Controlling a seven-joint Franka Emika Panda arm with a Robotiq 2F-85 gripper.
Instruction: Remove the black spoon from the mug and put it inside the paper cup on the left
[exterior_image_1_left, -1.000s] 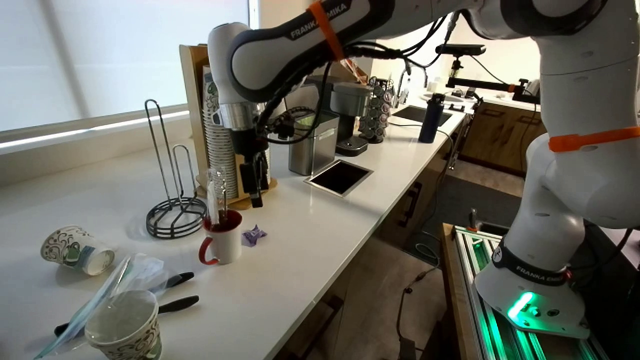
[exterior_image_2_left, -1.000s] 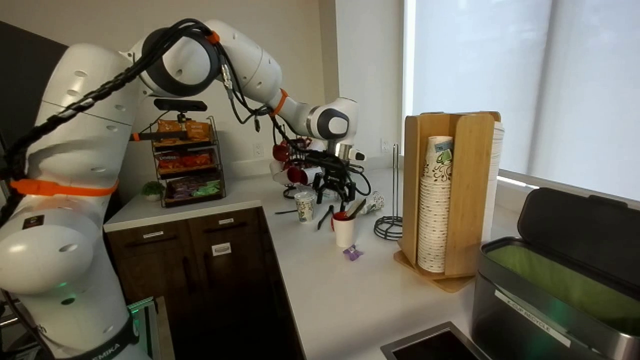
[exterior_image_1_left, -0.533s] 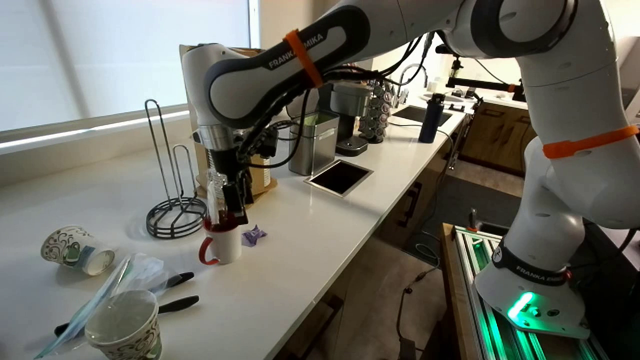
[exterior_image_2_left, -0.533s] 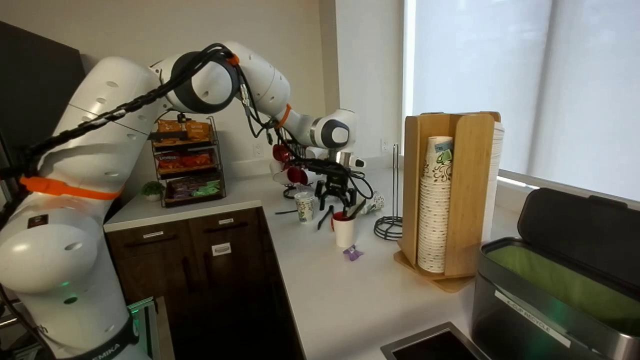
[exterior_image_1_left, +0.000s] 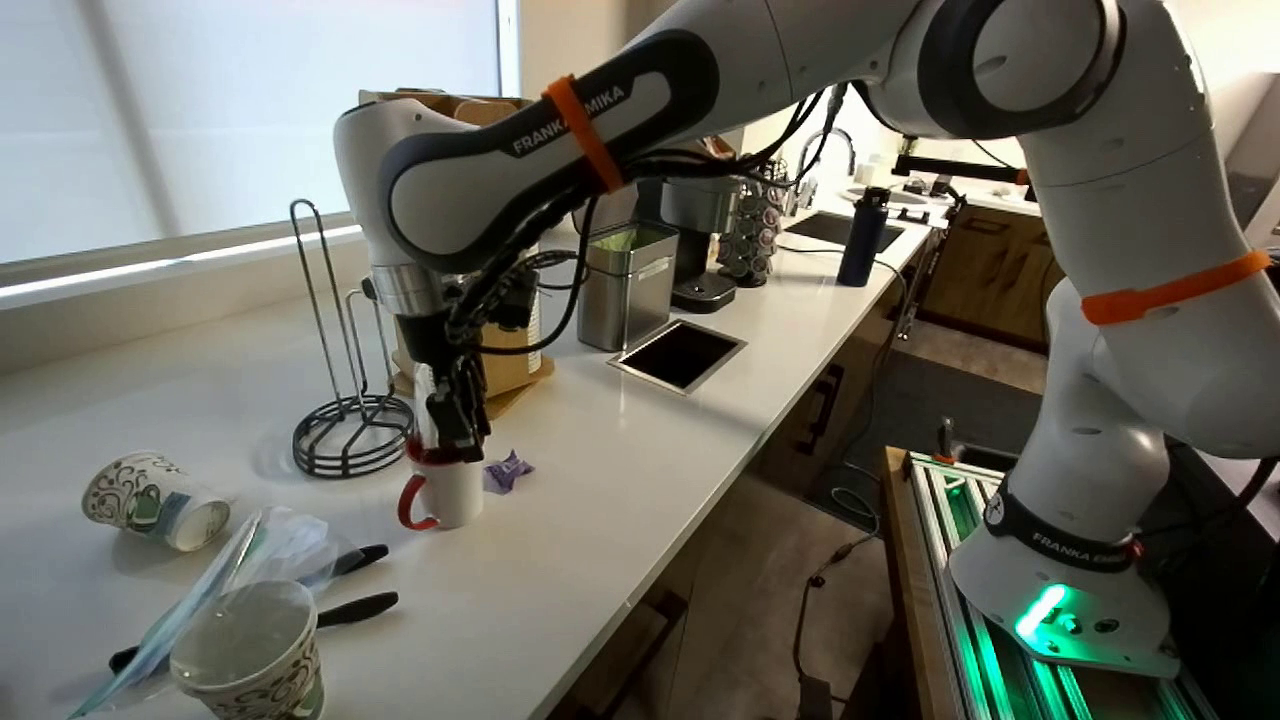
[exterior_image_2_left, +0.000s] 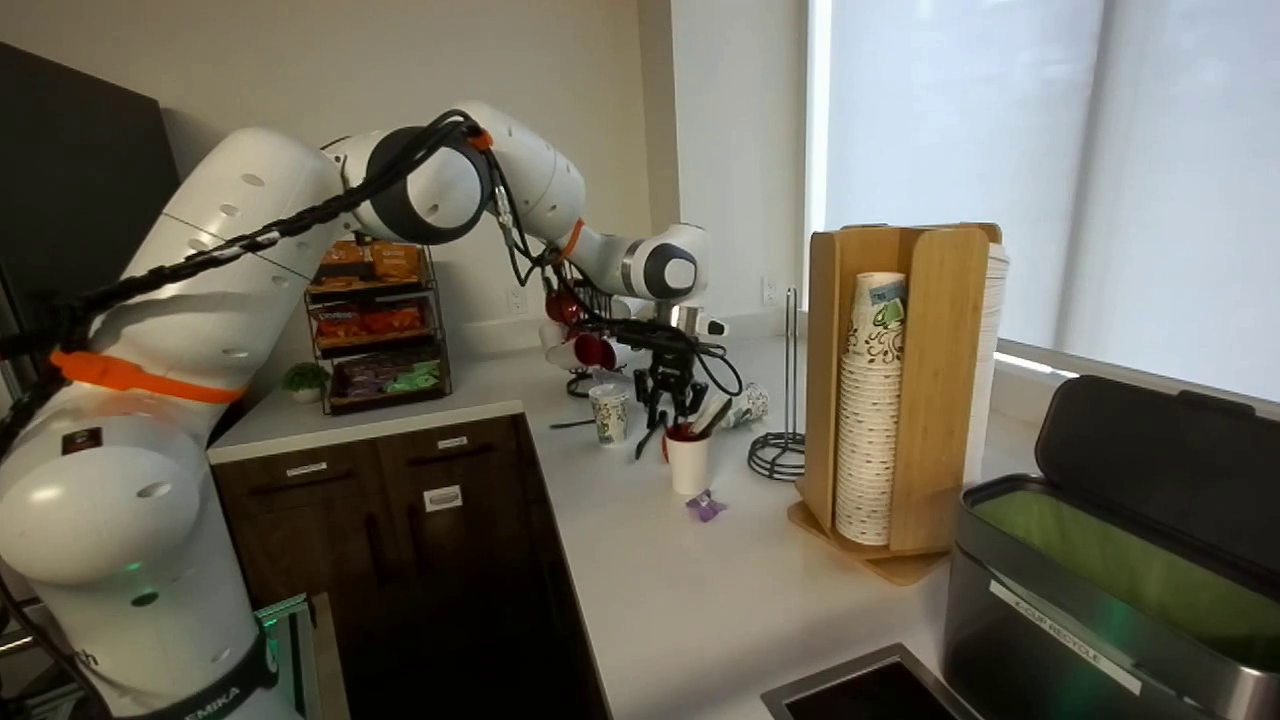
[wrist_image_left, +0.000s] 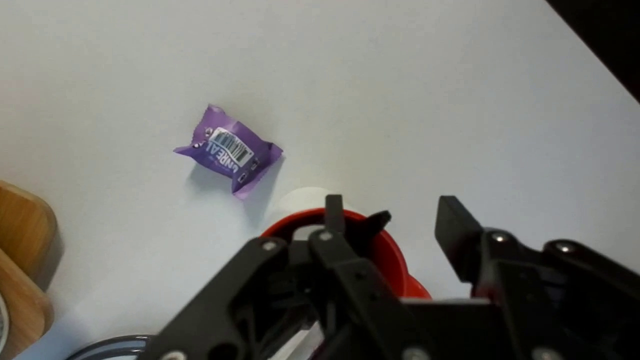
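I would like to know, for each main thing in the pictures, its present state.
Gripper: open
Mug: upright, not empty
Black spoon: in the mug, mostly hidden
Paper cup: upright
Tipped cup: lying on its side
Recycling bin: lid open
Purple sweet: wrapped
Wire stand: upright
Blue bottle: upright
Robot base light: lit green

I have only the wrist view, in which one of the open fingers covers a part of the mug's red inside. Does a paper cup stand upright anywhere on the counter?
Observer: Yes. In both exterior views a paper cup stands upright, apart from the mug.
Operator: Is there something which lies between these two?
Observer: Yes, a black utensil lies between them.
Operator: Is there a loose cup which I must not confuse with it?
Observer: A second cup lies on its side.
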